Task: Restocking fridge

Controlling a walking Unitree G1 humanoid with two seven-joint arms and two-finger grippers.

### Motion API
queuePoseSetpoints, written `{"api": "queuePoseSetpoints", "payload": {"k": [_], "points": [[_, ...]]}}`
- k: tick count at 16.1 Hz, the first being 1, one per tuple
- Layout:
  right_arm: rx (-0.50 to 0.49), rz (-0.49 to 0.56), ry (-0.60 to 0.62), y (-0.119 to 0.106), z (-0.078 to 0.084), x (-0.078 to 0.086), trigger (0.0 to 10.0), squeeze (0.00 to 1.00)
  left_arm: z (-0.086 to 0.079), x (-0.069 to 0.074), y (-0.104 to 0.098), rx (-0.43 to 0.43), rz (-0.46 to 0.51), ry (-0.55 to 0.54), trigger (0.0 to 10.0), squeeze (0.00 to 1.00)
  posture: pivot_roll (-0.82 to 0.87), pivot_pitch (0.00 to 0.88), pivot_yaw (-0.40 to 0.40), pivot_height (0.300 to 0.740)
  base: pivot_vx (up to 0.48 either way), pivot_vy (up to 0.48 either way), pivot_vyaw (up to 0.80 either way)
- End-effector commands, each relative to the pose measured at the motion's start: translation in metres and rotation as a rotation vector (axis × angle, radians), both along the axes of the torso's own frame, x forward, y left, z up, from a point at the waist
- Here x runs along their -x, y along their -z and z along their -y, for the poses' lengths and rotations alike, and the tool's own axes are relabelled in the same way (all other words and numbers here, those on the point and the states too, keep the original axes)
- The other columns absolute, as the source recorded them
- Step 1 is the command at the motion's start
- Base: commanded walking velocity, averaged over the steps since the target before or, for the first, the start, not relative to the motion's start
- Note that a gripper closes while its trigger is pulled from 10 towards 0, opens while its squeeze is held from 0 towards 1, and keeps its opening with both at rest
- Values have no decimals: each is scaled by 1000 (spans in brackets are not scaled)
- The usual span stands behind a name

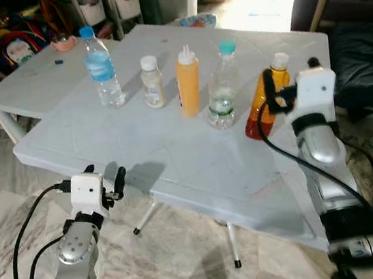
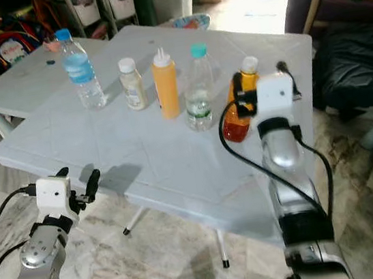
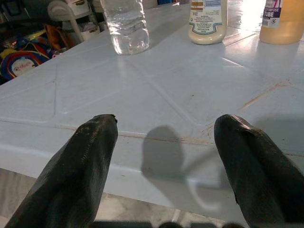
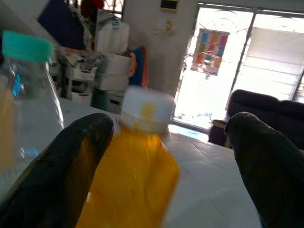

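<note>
White plastic bench (image 1: 198, 172) carries five bottles in a row, the stock waiting to go to the fridge. Nearest, at the bench's front edge, the left gripper (image 1: 106, 184) hangs just off the rim, fingers spread wide and empty, idle while the other arm works. Further in, toward the bench's right edge, the right gripper (image 1: 277, 93) is raised to neck level of the amber bottle (image 1: 264, 105), fingers parted on either side of it, not yet closed; in the right wrist view the bottle is between the fingers. Looks like the approach for the first pick, taking the end bottle because it is the closest. The bottle stands upright, though contact is unclear. Beyond it along the bench: teal-capped water bottle (image 1: 222, 86), orange squeeze bottle (image 1: 188, 82), small cream bottle (image 1: 153, 82), blue-capped water bottle (image 1: 101, 68), all upright and apart.
</note>
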State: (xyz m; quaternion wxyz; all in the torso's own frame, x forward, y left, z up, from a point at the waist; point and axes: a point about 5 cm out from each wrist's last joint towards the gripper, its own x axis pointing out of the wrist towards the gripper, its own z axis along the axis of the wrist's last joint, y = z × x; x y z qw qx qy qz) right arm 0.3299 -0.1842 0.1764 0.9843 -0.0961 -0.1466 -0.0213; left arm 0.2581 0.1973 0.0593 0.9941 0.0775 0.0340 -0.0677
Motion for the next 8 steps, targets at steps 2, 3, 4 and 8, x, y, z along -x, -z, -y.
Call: {"api": "queuePoseSetpoints", "payload": {"k": [2, 3, 4, 8], "points": [[-11, -4, -73, -10, -10, -12, 9373, 0, -5, 4, 3, -20, -12, -10, 10000, 0, 82, 0, 15, 740, 0, 0, 0], [-14, -10, -101, -12, -13, -16, 4314, 0, -4, 4, 4, -20, -15, -11, 10000, 0, 82, 0, 14, 740, 0, 0, 0], [-17, -11, -108, -13, -15, -18, 2902, 0, -4, 4, 5, -21, -16, -11, 10000, 0, 83, 0, 12, 740, 0, 0, 0], [-55, -40, -90, -15, -13, -22, 0, 0, -4, 5, 5, -24, -20, -11, 10000, 0, 84, 0, 12, 740, 0, 0, 0]]}}
